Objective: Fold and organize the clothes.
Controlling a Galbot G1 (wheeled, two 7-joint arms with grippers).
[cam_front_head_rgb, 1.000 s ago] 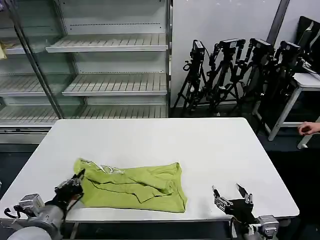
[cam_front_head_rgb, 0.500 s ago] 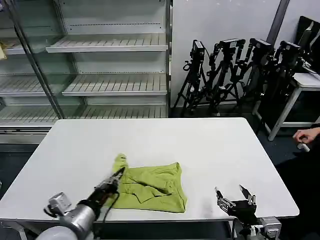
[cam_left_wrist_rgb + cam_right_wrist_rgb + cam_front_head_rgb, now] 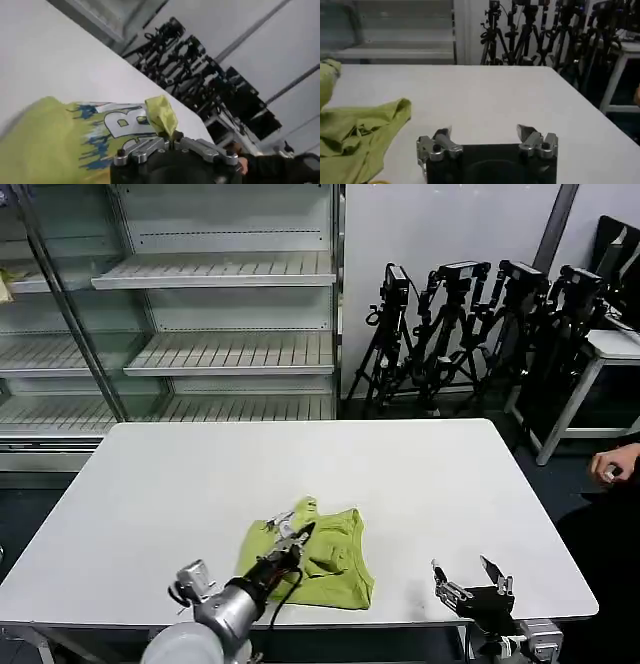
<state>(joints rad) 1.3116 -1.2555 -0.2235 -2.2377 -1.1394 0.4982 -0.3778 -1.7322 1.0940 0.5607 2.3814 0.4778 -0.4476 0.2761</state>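
Head view puts the left gripper (image 3: 291, 536) at lower centre, pinching a raised edge of the lime T-shirt (image 3: 330, 559), which lies bunched near the front edge of the white tabletop (image 3: 400, 474). At lower right, the right gripper (image 3: 468, 578) hovers spread, apart from the cloth.

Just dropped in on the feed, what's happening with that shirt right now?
The left tool is shut on a pinch of the lime T-shirt and holds that edge over the rest of the garment, so a fold is under way. The shirt sits bunched near the front edge of the white table; the left wrist view shows a printed patch on its fabric. The right tool waits open at the table's front right, apart from the shirt.
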